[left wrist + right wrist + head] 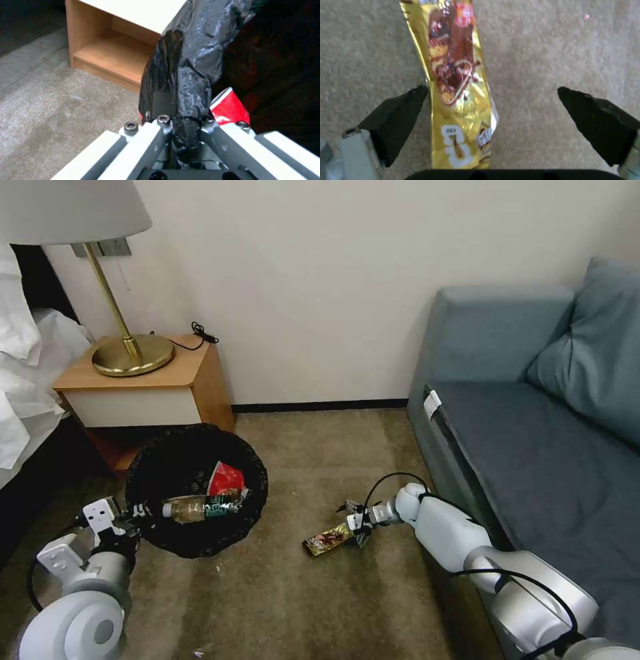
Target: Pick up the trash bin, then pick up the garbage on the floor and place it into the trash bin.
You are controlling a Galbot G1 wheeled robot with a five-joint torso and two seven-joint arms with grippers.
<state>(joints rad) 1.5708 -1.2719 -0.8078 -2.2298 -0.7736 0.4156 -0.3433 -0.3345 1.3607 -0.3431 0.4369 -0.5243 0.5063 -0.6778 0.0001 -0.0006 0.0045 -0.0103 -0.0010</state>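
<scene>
I have the bin in my left gripper, which is clamped shut on the bag-covered rim at the bin's left side; the left wrist view shows the black bag pinched between the closed fingers. The bin sits low by the nightstand, though I cannot tell whether it is lifted clear of the carpet or resting on it.

Inside the bin I can see the bottle lying across the bottom and the red-and-white wrapper above it. I cannot make out the brown paper bag, inside or on the floor, so it may be buried under the others or hidden by the bag's folds.

What is left, as far as I can judge, is the gold wrapper. It lies flat on the carpet, well to the right of the bin and in front of the sofa. My right gripper is down at its near end with its fingers spread wide; in the right wrist view the wrapper runs between the two pads, touching or nearly touching one and well clear of the other. Nothing is gripped yet.

So I would call the job mostly done: bin in hand, at least two pieces in, one piece awaiting pickup.
</scene>
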